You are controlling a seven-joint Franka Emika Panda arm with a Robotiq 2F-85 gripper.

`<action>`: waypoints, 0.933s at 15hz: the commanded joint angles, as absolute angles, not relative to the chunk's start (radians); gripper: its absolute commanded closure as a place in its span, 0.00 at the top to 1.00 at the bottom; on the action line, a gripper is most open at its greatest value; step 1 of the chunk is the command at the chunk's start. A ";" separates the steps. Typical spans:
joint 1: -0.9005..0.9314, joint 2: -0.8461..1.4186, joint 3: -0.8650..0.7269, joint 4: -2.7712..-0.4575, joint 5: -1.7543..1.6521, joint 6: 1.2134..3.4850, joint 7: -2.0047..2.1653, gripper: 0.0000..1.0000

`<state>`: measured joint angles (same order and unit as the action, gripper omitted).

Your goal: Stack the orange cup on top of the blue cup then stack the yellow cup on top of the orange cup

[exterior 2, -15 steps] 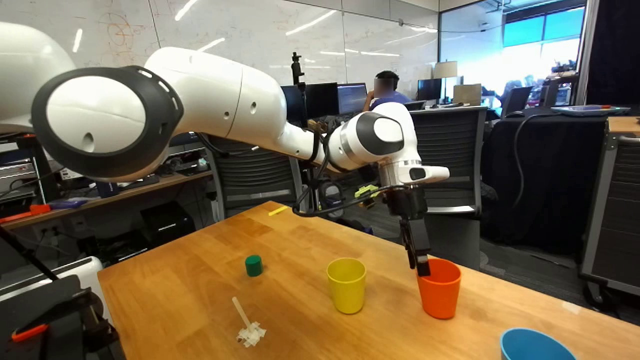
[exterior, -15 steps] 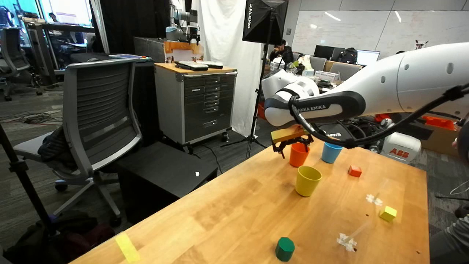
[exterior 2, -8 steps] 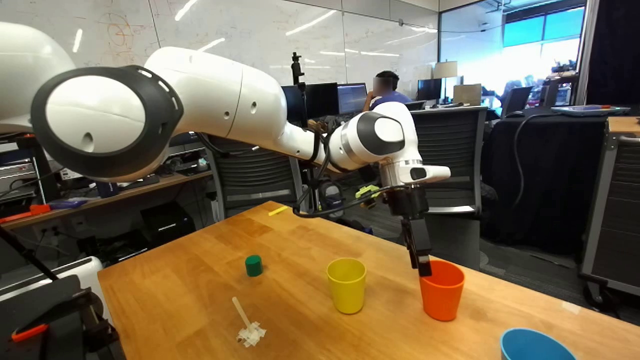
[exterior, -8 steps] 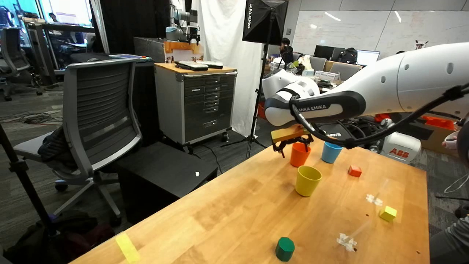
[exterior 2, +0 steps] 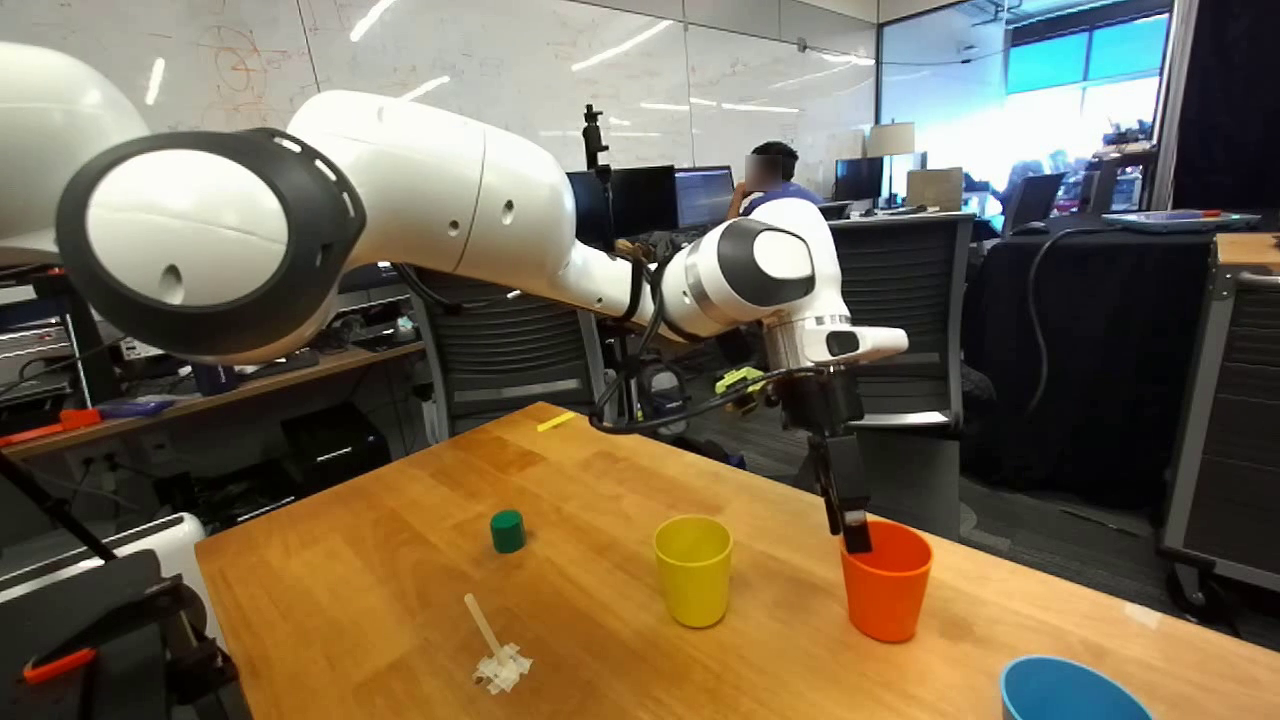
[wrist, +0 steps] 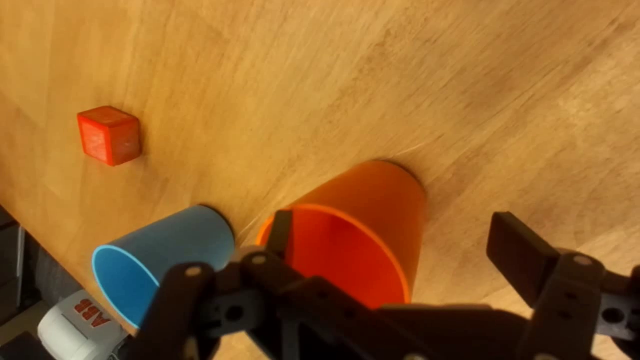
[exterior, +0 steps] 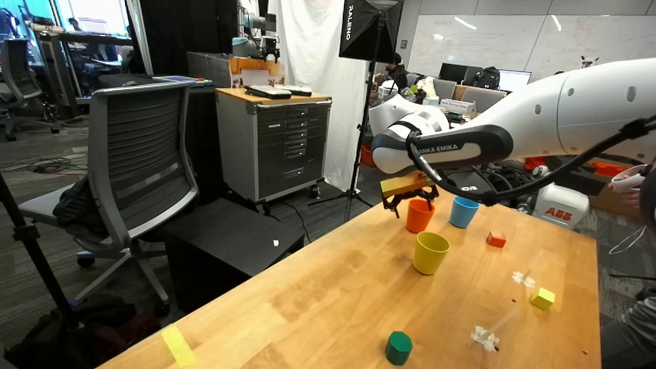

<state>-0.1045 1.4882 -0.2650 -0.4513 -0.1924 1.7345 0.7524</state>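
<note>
We see the orange cup (exterior 2: 888,595) upright on the table (exterior 2: 600,615), mouth up, long axis vertical, smooth orange-red and tapering downward from a wide rim, near the blue cup (exterior: 464,212). The gripper (wrist: 397,244) stands with jaws wide apart, one finger overlapping the cup's mouth in the wrist view (whether touching, we cannot tell).

Left cup (exterior 2: 695,588), middle cup (exterior 2: 888,600), right cup (exterior 2: 1072,692), on table (exterior 2: 590,580) in an exterior view
</note>
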 commanded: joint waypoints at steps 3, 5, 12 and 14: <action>-0.112 1.463 -0.268 -0.451 -0.193 1.735 0.753 1.00; -0.119 1.462 -0.273 -0.451 -0.196 1.739 0.756 1.00; -0.140 1.454 -0.285 -0.451 -0.199 1.746 0.777 1.00; -0.141 1.451 -0.282 -0.452 -0.196 1.731 0.779 1.00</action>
<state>-0.1414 1.4635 -0.2765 -0.4512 -0.1924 1.7388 0.7577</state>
